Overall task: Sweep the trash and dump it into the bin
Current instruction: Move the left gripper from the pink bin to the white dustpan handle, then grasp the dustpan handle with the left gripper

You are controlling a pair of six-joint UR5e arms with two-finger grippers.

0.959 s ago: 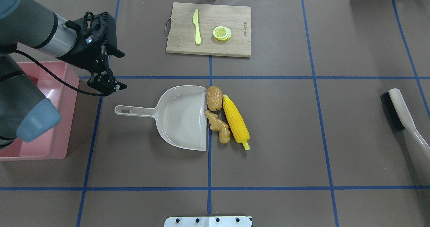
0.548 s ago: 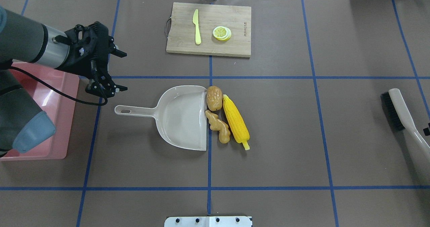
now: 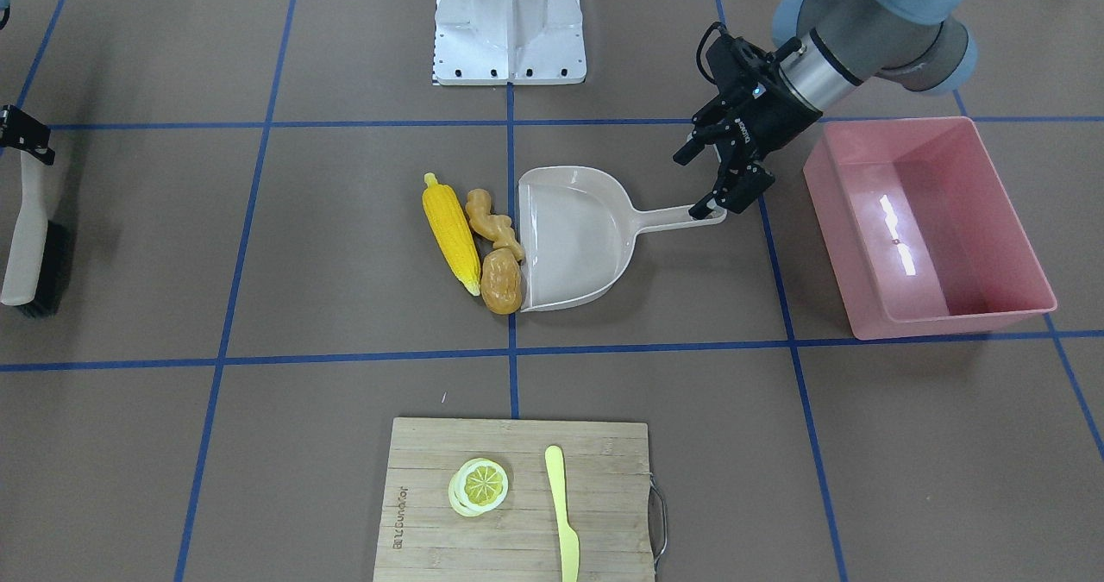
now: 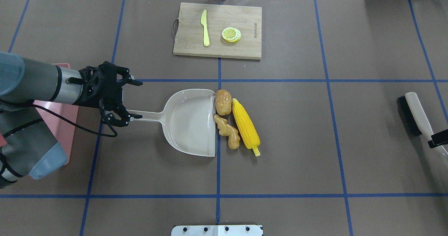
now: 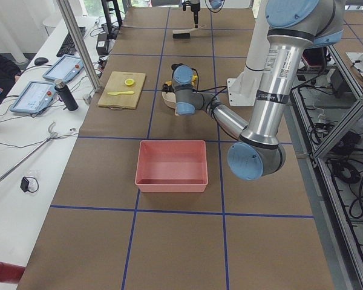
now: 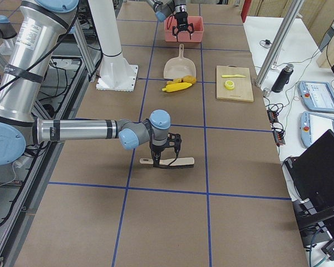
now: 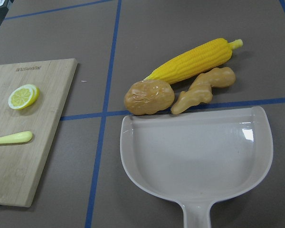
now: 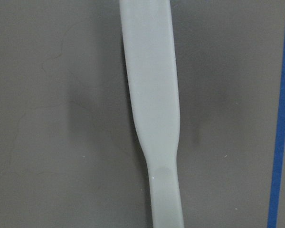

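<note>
The trash lies at the open lip of the beige dustpan (image 4: 190,122): a yellow corn cob (image 4: 245,127), a tan ginger root (image 4: 227,131) and a brown-orange potato lump (image 4: 223,102). All three also show in the left wrist view, with the corn (image 7: 194,59) farthest. My left gripper (image 4: 140,100) is open, its jaws spread wide over the end of the dustpan handle (image 4: 147,115). The pink bin (image 3: 828,220) stands just left of it. My right gripper (image 6: 166,158) hovers at the brush handle (image 8: 152,104), open.
A beige brush with black bristles (image 4: 416,117) lies at the table's right end. A wooden cutting board (image 4: 245,50) at the far side carries a pale yellow knife (image 4: 205,28) and a lemon slice (image 4: 231,34). Blue tape lines grid the brown table.
My left gripper has swung from beside the bin toward me and turned, and is now at the dustpan handle's end. A part of my right gripper has come into view at the brush handle.
</note>
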